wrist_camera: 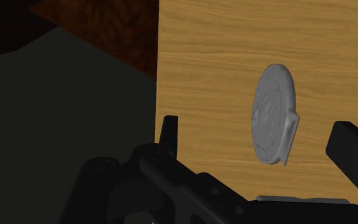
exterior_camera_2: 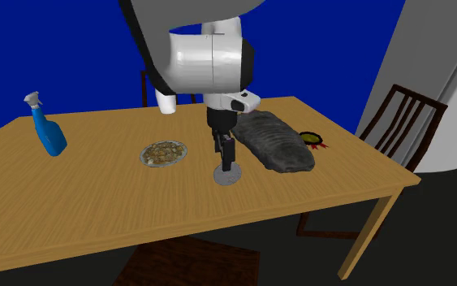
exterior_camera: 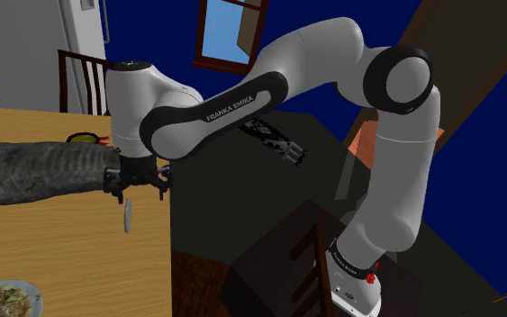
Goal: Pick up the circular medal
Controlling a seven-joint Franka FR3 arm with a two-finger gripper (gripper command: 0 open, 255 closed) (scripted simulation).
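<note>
Second exterior view, read from its left: blue spray bottle (exterior_camera_2: pixel 48 132) stands upright near the far left end of the wooden surface (exterior_camera_2: pixel 97 203). To its right and well apart, plate of food (exterior_camera_2: pixel 163 153) sits mid-surface. Right of the plate and nearer the front edge is the circular medal (exterior_camera_2: pixel 226 176), drawn plain grey, on the surface with the claw (exterior_camera_2: pixel 225 159) directly above it, pointing down. White arm (exterior_camera_2: pixel 206 61) comes down from the top of that view. Wrist view: claw (wrist_camera: pixel 257 127) is spread wide; medal (wrist_camera: pixel 274 114) sits between the fingers (wrist_camera: pixel 169 130), closer to one of them, and neither touches it, so it is not held. Medal reads as a tall oval there, close to the edge of the surface (wrist_camera: pixel 222 63); flat or tilted, I cannot tell. Just right of the claw, a long grey lumpy object (exterior_camera_2: pixel 275 140) lies on the surface, running toward the far side. At its right, a small yellow-green disc with red trim (exterior_camera_2: pixel 312 140) is just beside it. A dark wooden chair (exterior_camera_2: pixel 401 114) stands off the right end. Shoulder view: claw (exterior_camera: pixel 136 189) hangs over the surface (exterior_camera: pixel 62 243) near its edge, medal (exterior_camera: pixel 128 216) showing as a thin grey sliver just below it, lumpy object (exterior_camera: pixel 35 171) beside the claw, plate (exterior_camera: pixel 4 297) nearer the camera.
</note>
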